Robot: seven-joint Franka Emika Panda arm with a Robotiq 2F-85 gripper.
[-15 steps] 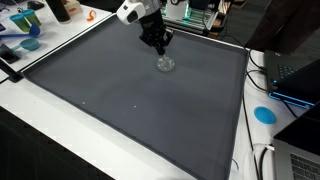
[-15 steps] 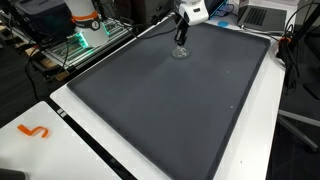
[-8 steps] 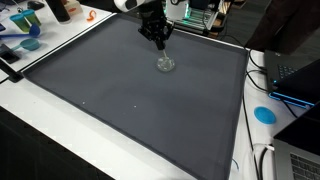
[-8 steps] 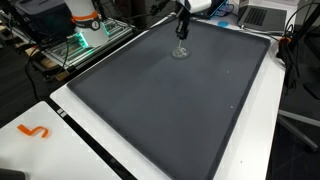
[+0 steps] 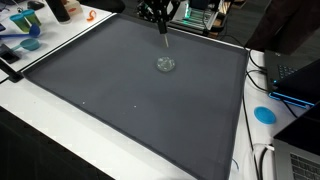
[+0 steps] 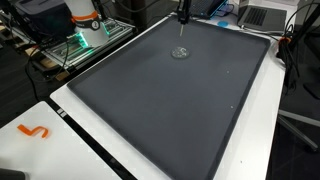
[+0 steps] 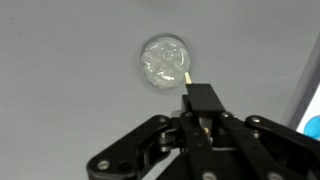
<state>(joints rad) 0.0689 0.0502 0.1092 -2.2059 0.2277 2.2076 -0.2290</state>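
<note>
- The gripper (image 5: 162, 19) is cut by the top edge in both exterior views, so only its lower part shows and the arm above it does not appear.
- In the wrist view, the bottom edge cuts the rear of the gripper (image 7: 200, 101).
- The thin stick (image 7: 187, 80) is pinched between the fingers. Its back end is hidden between them, and it is too thin to tell what it is.
- The small clear round thing (image 7: 164, 59) on the mat is blurred in the wrist view. In an exterior view (image 6: 180, 52) it is too small to tell lid from dish.
- A blue thing (image 7: 312, 126) is cut by the right edge.
</note>
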